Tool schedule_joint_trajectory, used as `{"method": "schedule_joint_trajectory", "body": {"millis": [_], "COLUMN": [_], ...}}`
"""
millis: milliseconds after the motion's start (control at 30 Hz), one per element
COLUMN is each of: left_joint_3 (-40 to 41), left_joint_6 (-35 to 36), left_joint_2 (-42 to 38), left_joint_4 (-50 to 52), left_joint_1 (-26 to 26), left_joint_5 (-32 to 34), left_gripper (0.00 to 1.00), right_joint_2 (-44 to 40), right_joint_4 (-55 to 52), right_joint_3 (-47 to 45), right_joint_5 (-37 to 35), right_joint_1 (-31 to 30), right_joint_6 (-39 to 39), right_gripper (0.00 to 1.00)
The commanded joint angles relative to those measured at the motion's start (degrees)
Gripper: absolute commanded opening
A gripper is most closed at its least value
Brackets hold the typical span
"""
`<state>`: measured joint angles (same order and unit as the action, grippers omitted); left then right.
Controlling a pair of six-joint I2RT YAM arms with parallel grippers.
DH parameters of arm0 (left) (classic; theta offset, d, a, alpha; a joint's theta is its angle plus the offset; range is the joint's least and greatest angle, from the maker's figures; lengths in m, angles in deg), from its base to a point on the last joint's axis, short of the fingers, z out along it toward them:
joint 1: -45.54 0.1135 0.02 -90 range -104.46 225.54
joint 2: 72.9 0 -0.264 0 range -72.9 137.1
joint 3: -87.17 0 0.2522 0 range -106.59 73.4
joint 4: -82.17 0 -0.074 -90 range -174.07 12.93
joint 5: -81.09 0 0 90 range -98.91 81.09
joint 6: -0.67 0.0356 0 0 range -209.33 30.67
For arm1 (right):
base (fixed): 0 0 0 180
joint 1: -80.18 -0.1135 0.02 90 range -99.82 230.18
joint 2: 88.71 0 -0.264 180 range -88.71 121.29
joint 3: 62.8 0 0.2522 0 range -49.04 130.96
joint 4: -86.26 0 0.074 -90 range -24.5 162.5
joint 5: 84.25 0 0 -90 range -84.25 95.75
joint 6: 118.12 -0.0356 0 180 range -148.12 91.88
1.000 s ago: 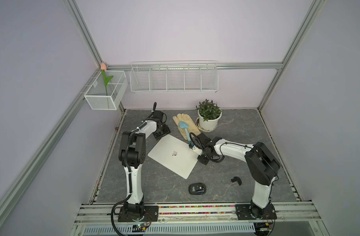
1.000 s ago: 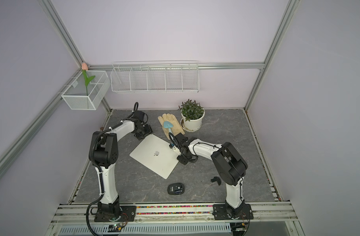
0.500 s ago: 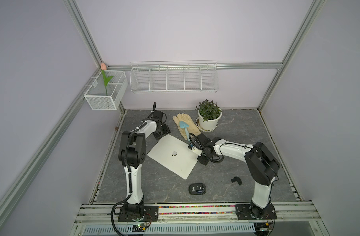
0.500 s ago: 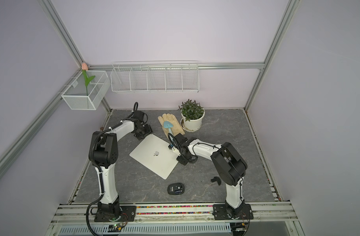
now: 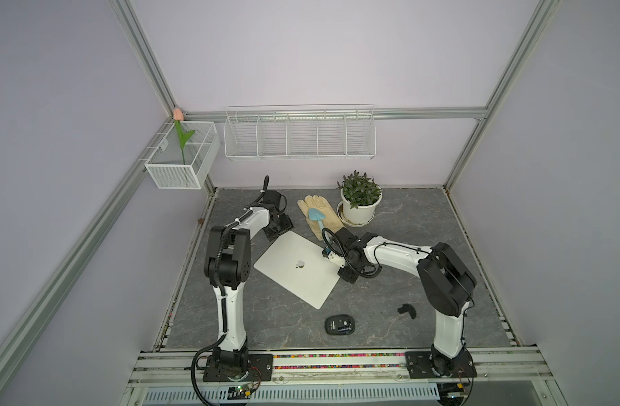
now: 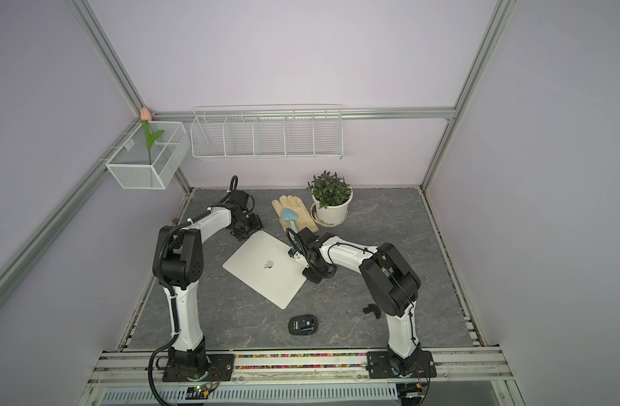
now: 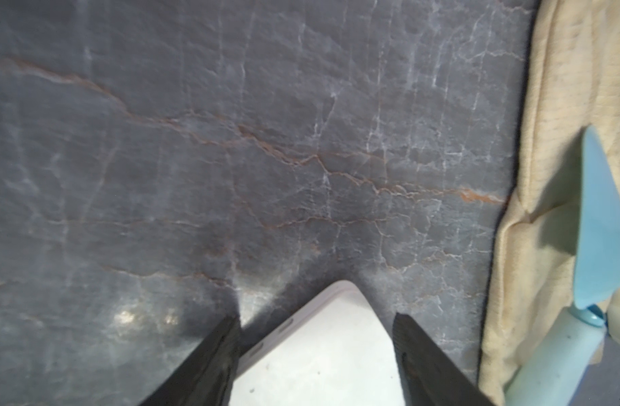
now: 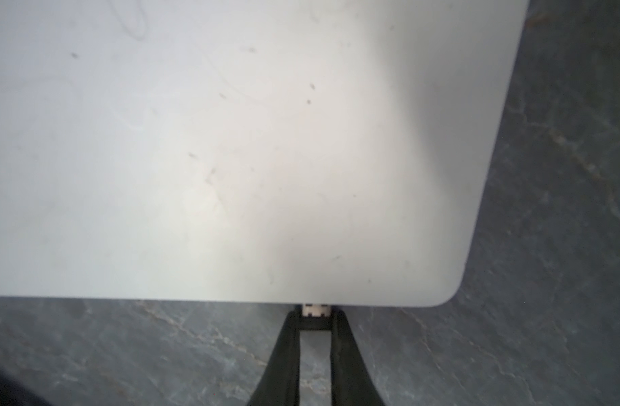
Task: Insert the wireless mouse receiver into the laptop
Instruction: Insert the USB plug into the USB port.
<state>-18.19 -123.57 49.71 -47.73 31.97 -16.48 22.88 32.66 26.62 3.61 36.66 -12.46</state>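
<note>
Right wrist view, right gripper (image 8: 315,321) clamped on wireless mouse receiver (image 8: 315,310), plug tip at laptop (image 8: 231,140) side edge near a corner, left gripper (image 7: 314,318) jaws spread, straddling another laptop corner, in a top view wireless mouse (image 5: 339,324) on table (image 5: 406,225), well apart from laptop.

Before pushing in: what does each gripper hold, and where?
Right gripper pinches the receiver by its black cap, plug at the laptop edge. Left gripper open, astride a laptop corner.

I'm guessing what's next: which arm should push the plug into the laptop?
Right. The right gripper pinches the small black receiver at the edge of the silver-white laptop; the left gripper stands open around another corner.
</note>
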Motion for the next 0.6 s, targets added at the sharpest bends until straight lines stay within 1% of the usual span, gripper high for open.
{"method": "schedule_joint_trajectory", "body": {"millis": [0, 567], "left_joint_3": [1.4, 1.4], "left_joint_6": [-0.4, -0.3], "left_joint_2": [0.5, 0.7], "left_joint_4": [1.1, 0.8], "left_joint_1": [-0.5, -1.0], "left_joint_5": [-1.1, -1.4], "left_gripper": [0.71, 0.71], "right_joint_2": [1.4, 3.3], "right_joint_4": [-1.4, -3.2], "right_joint_3": [2.5, 7.8], "right_joint_5": [1.9, 0.4], "right_joint_1": [-1.0, -1.1], "right_joint_6": [0.3, 0.1], "right_gripper": [0.13, 0.13]}}
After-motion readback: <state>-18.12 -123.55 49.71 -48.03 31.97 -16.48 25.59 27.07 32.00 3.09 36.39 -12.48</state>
